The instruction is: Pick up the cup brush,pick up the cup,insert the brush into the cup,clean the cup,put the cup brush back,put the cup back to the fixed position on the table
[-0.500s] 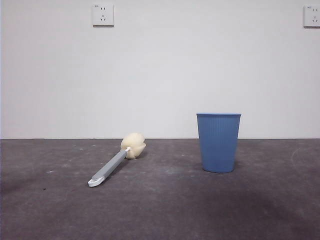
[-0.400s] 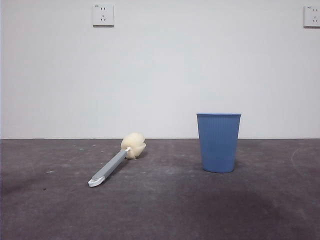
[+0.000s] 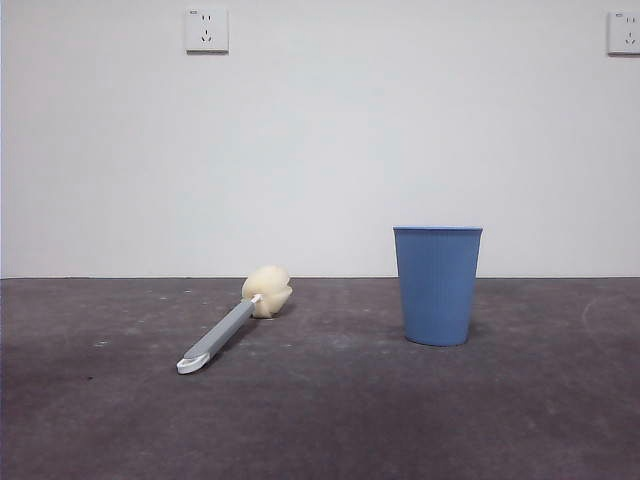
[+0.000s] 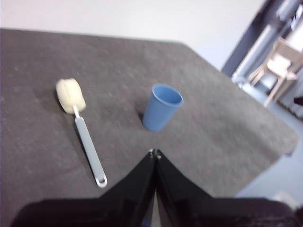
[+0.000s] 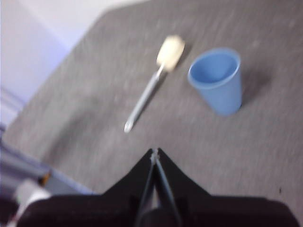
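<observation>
Nothing grasped yet. Cup brush (image 3: 232, 325) lies flat on the surface (image 3: 330, 420), well apart from the upright cup (image 3: 437, 285). Left gripper (image 4: 155, 152) and right gripper (image 5: 155, 151) hover above, jaws closed. Next: open jaws, descend onto the handle.

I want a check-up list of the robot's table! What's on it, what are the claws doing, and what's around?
Surface: table, dark grey, matte, a little scuffed.
Cup brush: cup brush lies flat, sponge head toward the wall, white tip toward the camera; nothing holds it.
Cup: cup stands upright, blue, apart from the brush; it looks empty in the wrist views.
Clutter: nothing seen.
Left gripper: left gripper up above the table, jaws shut, holding nothing.
Right gripper: right gripper also above the table, jaws shut, holding nothing.
Cables: nothing seen.
Surroundings: white wall with two sockets; a pale wooden frame beyond the table.
</observation>
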Tool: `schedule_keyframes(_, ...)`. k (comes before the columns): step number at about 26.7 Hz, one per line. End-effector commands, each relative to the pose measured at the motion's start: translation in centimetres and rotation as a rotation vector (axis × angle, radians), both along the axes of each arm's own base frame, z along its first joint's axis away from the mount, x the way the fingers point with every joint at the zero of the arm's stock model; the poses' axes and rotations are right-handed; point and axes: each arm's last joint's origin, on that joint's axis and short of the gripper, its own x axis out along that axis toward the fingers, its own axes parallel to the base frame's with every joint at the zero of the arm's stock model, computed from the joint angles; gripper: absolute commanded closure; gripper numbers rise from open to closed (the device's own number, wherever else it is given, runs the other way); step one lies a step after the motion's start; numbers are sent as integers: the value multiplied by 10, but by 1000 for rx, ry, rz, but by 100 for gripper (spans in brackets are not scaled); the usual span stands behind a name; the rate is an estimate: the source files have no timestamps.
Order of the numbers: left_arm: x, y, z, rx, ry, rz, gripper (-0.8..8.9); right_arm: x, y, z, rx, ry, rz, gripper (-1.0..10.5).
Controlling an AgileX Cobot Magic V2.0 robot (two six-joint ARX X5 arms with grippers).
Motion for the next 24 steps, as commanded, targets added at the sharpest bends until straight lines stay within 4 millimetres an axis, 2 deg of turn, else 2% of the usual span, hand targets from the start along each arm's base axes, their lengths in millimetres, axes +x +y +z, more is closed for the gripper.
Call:
schedule_keyframes(1, -2, 0, 3, 85, 7, -59, 820, 0, 3, 6, -78, 14, 94, 958)
schedule_keyframes(7, -8, -4, -1, 127, 139, -139, 820, -2, 8, 9, -94, 61, 154, 958)
schedule_keyframes(12, -9, -4, -4, 168, 171, -121, 800, -3, 8, 8, -96, 72, 161, 929)
schedule_keyframes(14, -9, -4, -4, 173, 181, -106, 677, -2, 8, 8, -96, 73, 160, 805)
schedule_keyframes(16, -9, -3, -5, 171, 195, -81, 448, -2, 8, 8, -92, 77, 157, 559)
schedule_keyframes(18, -9, -3, -4, 170, 198, -74, 298, -2, 8, 8, -88, 82, 152, 368)
schedule_keyframes(19, -8, -3, -4, 168, 197, -74, 291, -2, 8, 8, -85, 86, 150, 339)
schedule_keyframes(24, -7, -3, -3, 158, 185, -65, 291, -2, 8, 8, -82, 89, 148, 348)
